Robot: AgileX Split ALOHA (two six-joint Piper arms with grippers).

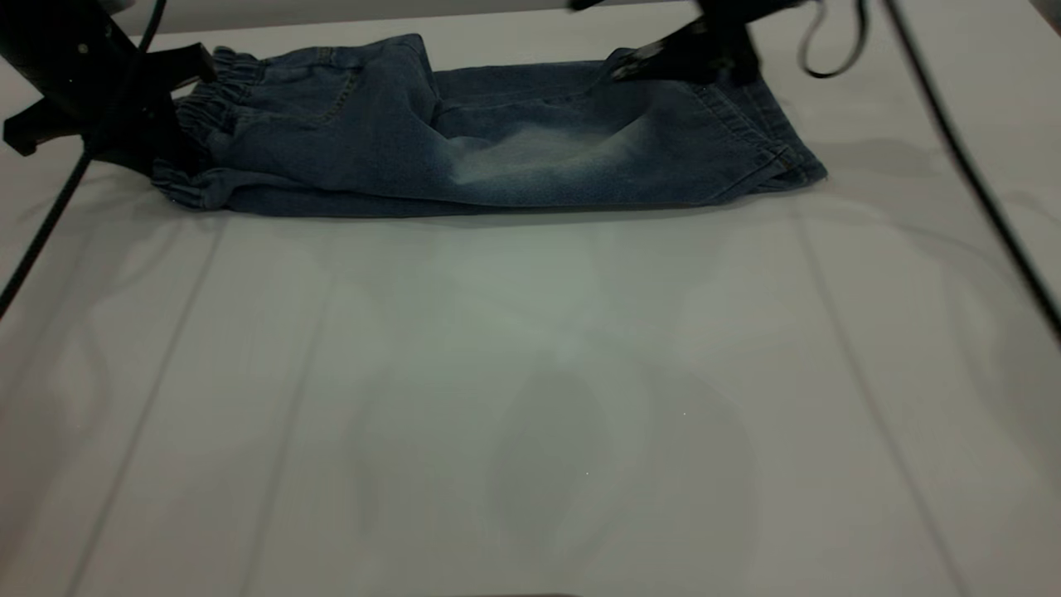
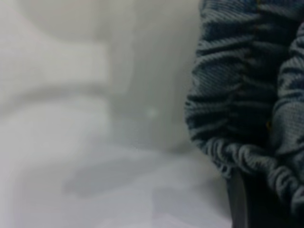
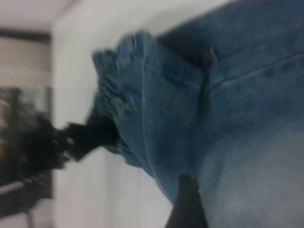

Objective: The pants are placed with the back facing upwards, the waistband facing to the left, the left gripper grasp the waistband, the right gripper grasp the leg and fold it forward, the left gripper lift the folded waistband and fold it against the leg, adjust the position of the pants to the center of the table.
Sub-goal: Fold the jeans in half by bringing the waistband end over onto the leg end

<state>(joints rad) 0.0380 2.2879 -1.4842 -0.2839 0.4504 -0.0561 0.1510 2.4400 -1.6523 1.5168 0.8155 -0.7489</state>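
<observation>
Blue denim pants (image 1: 497,149) lie along the far side of the white table (image 1: 530,373), elastic waistband (image 1: 220,99) to the left and leg cuffs (image 1: 779,157) to the right. My left gripper (image 1: 186,124) is at the waistband (image 2: 237,95); one dark finger (image 2: 237,199) shows under the gathered cloth, shut on it. My right gripper (image 1: 630,66) sits at the far edge of the leg (image 3: 247,142). Its fingers (image 3: 187,204) are above the denim, neither is tucked under the cloth.
Black cables (image 1: 978,191) hang from the right arm across the table's right side, and a cable (image 1: 41,240) trails from the left arm. The near half of the table is bare white surface. The left gripper (image 3: 85,137) shows far off in the right wrist view.
</observation>
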